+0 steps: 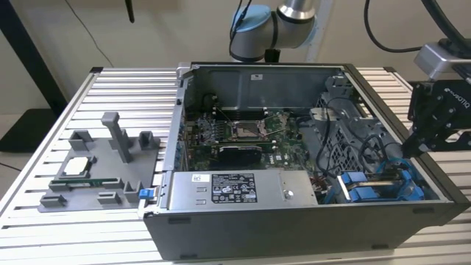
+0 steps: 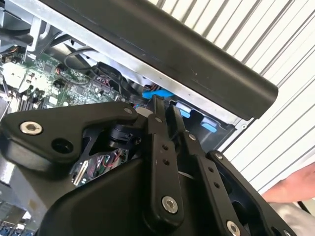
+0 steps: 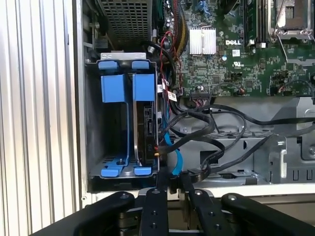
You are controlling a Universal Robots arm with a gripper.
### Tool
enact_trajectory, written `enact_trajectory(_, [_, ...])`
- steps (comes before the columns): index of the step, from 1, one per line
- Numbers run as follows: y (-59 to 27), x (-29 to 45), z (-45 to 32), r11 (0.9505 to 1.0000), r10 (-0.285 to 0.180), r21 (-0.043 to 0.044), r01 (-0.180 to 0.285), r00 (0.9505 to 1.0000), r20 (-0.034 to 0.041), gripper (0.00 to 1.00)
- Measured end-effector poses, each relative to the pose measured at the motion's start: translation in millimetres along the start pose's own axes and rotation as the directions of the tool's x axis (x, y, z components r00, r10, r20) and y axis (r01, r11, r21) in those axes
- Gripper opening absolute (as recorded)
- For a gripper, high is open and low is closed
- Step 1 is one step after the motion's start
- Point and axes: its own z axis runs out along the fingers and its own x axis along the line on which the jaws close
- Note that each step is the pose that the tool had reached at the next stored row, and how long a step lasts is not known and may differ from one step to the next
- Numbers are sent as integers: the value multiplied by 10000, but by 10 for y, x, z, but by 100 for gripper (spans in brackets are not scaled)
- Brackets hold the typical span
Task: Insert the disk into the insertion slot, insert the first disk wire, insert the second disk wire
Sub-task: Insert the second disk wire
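The disk (image 3: 145,129) sits on edge in the insertion slot (image 3: 93,123), so I'm on the first wire. My gripper (image 3: 173,178) looks pinched on the blue wire (image 3: 171,150), I think. Seating it calls for squaring the plug to the disk's port.

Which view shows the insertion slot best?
The first wrist view: it looks straight into the insertion slot, end to end. The exterior view sees it obliquely; the second wrist view catches its blue tabs.

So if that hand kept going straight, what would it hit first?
Probably the blue cable just ahead of the hand, then the end of the disk in the insertion slot; depth is unclear.
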Motion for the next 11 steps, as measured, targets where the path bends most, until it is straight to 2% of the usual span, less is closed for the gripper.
enact_trajectory(11, [0,0,4,10000,-1,1,1,10000,2,0])
